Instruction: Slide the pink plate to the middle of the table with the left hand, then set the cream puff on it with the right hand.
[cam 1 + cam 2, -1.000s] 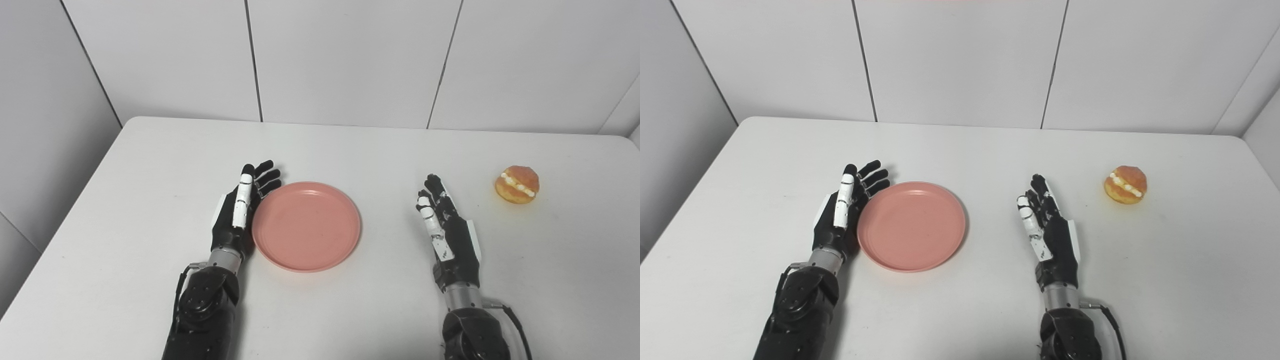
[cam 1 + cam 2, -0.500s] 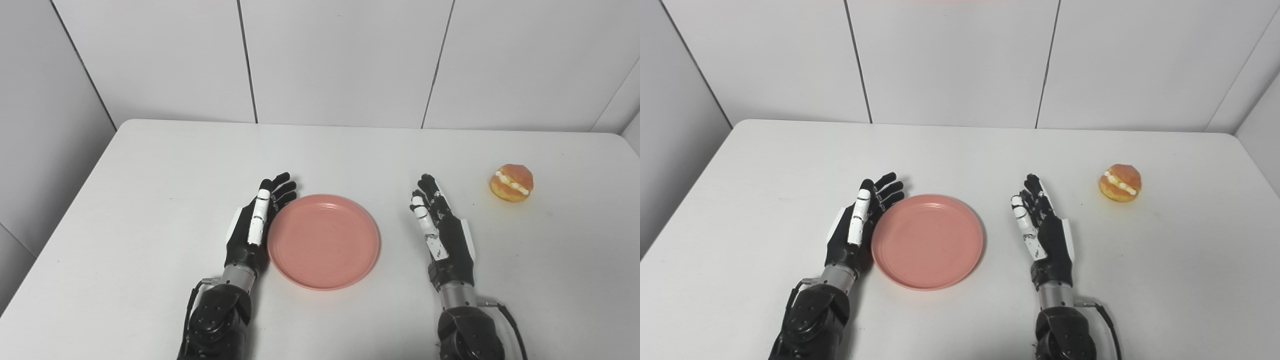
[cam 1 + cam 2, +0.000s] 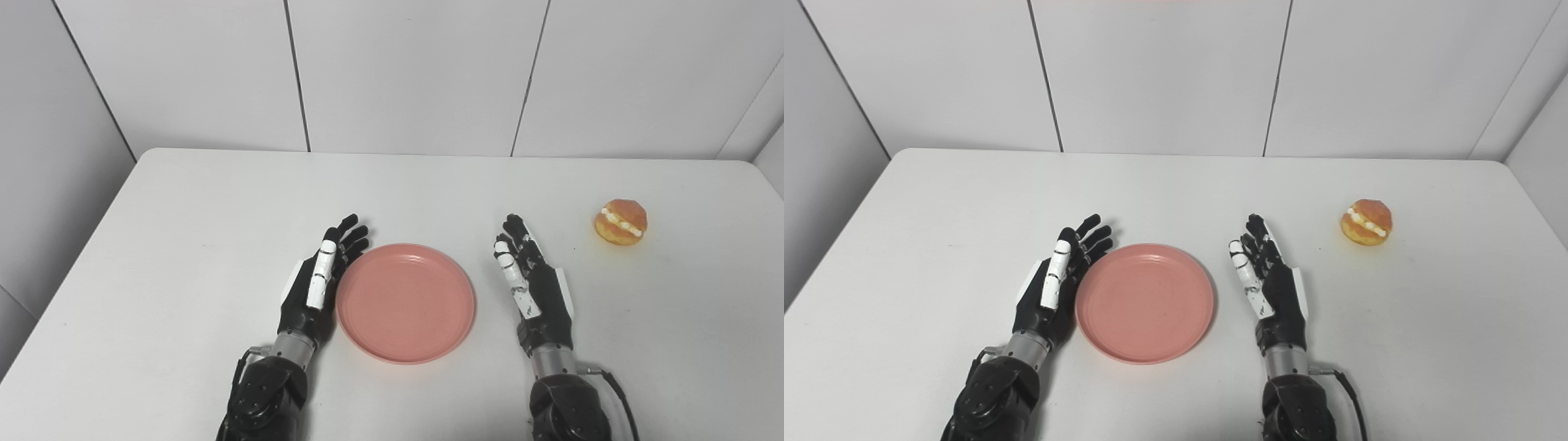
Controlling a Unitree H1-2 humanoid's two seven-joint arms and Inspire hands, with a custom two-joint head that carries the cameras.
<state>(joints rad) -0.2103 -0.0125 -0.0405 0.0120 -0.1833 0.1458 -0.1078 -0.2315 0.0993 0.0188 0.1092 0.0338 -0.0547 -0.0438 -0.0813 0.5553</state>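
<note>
A round pink plate (image 3: 405,302) lies flat on the white table (image 3: 184,245), near its middle and toward the front. My left hand (image 3: 315,283) stands on edge, fingers straight and apart, pressed against the plate's left rim. My right hand (image 3: 531,283) is open too, upright on edge just right of the plate with a small gap, holding nothing. The cream puff (image 3: 620,222), golden with a white cream line, sits alone at the table's right, well beyond the right hand.
White wall panels rise behind the table's far edge. The table's right edge runs well away from the cream puff (image 3: 1366,222). Bare tabletop lies to the left of the left hand and across the back.
The left hand has pushed the plate to the right, closing most of the gap to the right hand. The camera has also shifted a little. The right hand and cream puff stay in place.
</note>
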